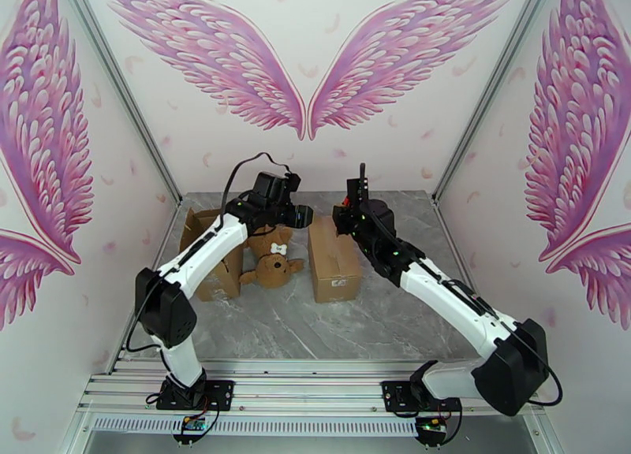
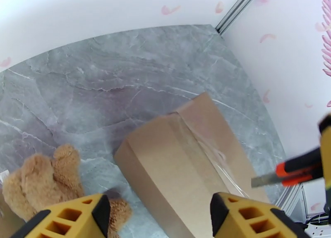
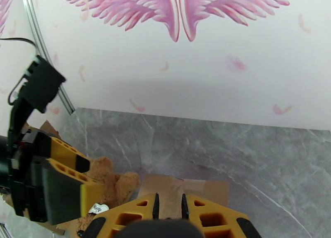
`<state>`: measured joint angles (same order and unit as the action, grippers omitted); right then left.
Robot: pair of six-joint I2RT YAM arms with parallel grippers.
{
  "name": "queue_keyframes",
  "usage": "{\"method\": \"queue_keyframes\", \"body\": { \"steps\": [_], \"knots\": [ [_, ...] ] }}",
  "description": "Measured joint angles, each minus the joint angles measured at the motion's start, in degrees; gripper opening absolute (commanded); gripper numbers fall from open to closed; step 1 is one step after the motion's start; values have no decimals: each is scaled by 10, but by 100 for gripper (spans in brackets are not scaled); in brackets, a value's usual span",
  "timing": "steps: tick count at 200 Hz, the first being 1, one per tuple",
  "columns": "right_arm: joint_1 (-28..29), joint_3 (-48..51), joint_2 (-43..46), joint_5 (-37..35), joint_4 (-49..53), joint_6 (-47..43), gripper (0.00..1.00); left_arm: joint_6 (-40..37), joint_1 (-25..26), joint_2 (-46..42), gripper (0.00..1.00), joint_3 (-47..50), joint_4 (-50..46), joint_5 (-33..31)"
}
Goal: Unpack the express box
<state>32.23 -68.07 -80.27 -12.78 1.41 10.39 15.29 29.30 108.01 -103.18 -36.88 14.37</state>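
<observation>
Past left end effector (image 2: 157,218) fingers spread apart and right end effector (image 1: 345,210) clamped on orange knife (image 2: 289,172), taped-shut brown express box (image 1: 334,265) lying mid-frame on grey surface (image 1: 394,321), beside teddy bear (image 1: 272,262), far end partly hidden, label print illegible.

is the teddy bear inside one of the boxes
No, the teddy bear lies out on the table, between the left box and the right box.

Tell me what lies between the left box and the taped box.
A teddy bear, lying on the table between the left box and the taped box, as the top view shows.
</observation>
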Motion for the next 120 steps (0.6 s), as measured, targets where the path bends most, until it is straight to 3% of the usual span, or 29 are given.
{"method": "queue_keyframes", "body": {
  "steps": [44, 120],
  "knots": [
    [26, -26, -60, -46, -52, -32, 0, -18, -6, 94, 71, -50, -25, 30],
    [36, -43, -108, -97, -115, -69, 0, -18, -10, 110, 71, -36, -5, 69]
  ]
}}
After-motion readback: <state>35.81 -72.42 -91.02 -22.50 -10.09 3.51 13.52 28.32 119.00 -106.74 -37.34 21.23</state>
